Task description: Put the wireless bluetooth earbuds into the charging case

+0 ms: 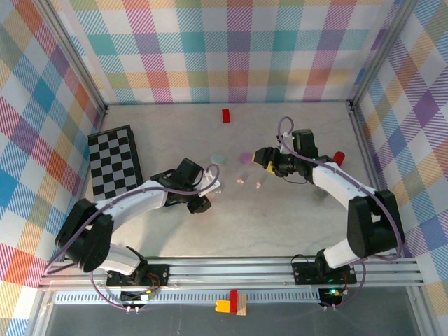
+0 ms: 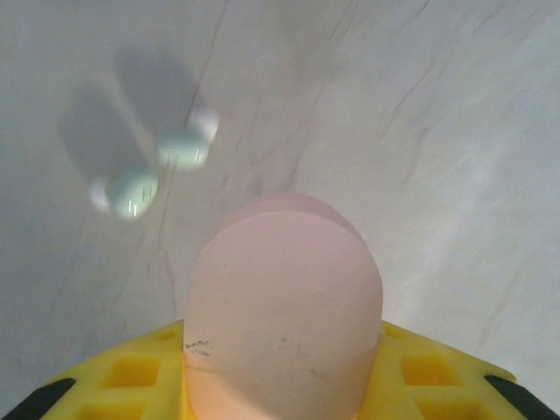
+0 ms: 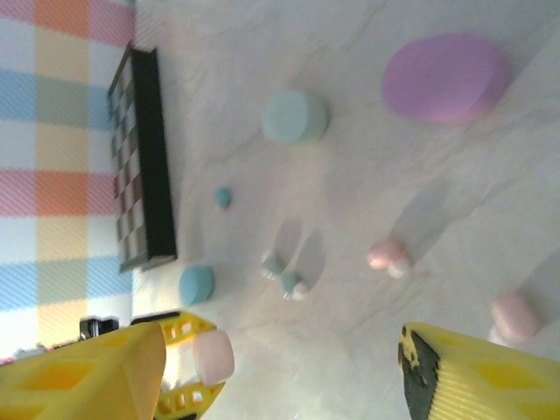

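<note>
**1. Left gripper (image 2: 280,389).** The jaws are clenched on a pink case (image 2: 284,289). The case is clamped between the yellow jaws, with its rounded end projecting forward of the fingertips. This hold is judged to steady the case so that buds can be brought to it. Whether a lid is open cannot be told.

**2. Right gripper (image 3: 282,360).** The jaws are released and spread wide, and nothing is held between them. The spread is judged to suit a descent over a small bud.

**3. Task items.** Two pale mint earbuds (image 2: 182,150) lie close together on the table (image 2: 437,131), ahead of the left gripper and off to one side. Two pink earbuds (image 3: 385,255) lie ahead of the right gripper, one near a fingertip. By colour, these are judged to belong to the clamped case. No bud is seated in any case. A lilac case (image 3: 446,77) and a mint case (image 3: 295,116) rest farther ahead, apart from each other.

**4. Markings.** No brand, label or legible writing is found. A faint dark scuff is noted on the pink case.
</note>
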